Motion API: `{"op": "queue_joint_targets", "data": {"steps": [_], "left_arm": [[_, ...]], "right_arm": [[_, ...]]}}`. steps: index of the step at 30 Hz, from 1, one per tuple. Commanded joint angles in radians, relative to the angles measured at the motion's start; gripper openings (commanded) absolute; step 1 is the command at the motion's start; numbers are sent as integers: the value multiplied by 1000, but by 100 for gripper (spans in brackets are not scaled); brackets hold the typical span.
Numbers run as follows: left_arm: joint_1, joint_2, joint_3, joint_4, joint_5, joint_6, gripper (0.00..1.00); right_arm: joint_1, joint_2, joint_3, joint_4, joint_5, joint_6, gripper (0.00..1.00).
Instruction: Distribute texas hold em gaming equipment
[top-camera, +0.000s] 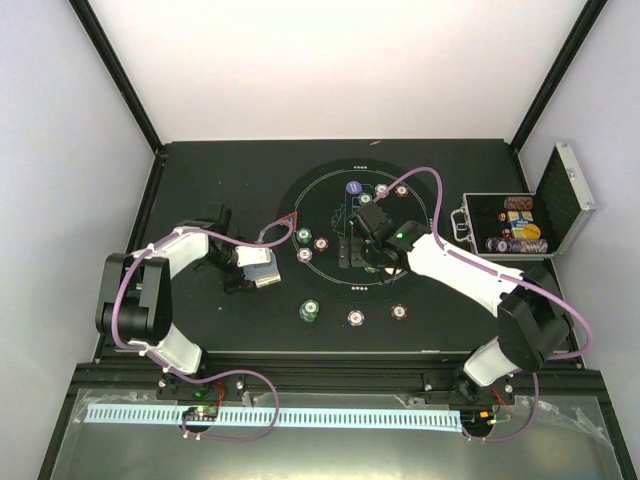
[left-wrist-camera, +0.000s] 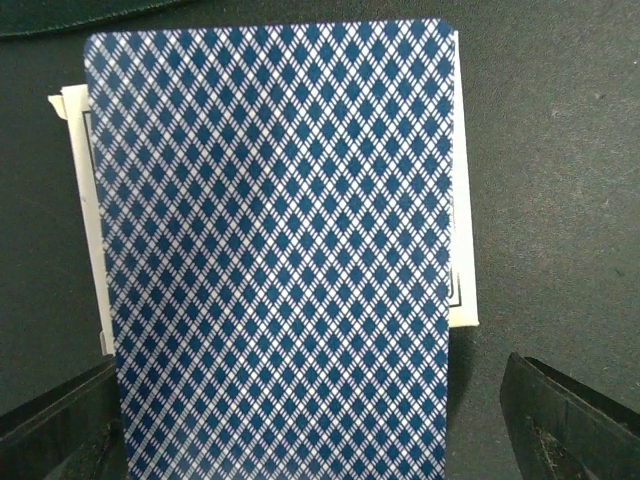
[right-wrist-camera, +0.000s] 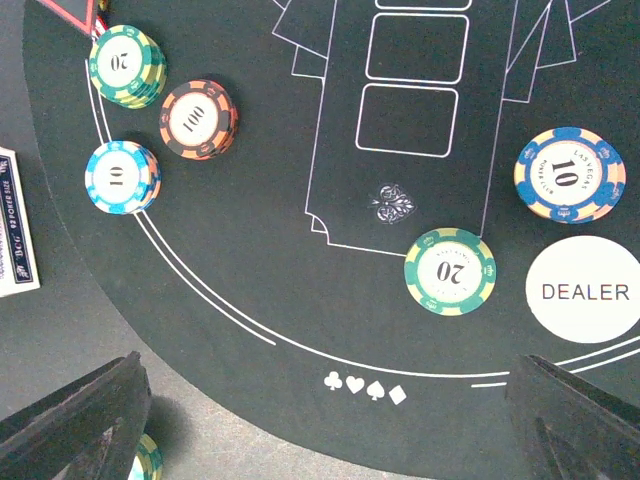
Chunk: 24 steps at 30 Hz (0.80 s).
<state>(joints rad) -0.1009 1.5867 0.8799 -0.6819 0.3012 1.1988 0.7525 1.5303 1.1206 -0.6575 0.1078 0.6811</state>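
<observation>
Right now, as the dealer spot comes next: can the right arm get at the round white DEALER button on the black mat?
Probably yes. The right gripper hangs open over the round black mat, and the round white DEALER button lies bare near one finger, nothing on it.

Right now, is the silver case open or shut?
Open. In the top view the silver case has its lid raised to the right, and chips show inside.

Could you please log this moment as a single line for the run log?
left fingers: open, flanking blue-backed card | right fingers: open above mat, empty | DEALER button: on mat | green 20 chip: beside it
</observation>
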Motion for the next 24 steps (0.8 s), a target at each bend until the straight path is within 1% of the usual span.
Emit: {"op": "queue_joint_targets", "data": {"steps": [1, 13, 19, 24], "left_arm": [[-12, 21, -4, 21, -17, -14, 99], [-13, 37, -6, 33, -28, -36, 99], [-16, 37, -20, 48, -36, -27, 92], [-16, 38, -24, 44, -34, -19, 88]], "right_arm": [[7, -36, -13, 3, 30, 16, 100], [6, -39, -19, 2, 32, 20, 98], [7, -38, -21, 1, 32, 20, 96], [7, -38, -24, 3, 30, 20, 95]]}}
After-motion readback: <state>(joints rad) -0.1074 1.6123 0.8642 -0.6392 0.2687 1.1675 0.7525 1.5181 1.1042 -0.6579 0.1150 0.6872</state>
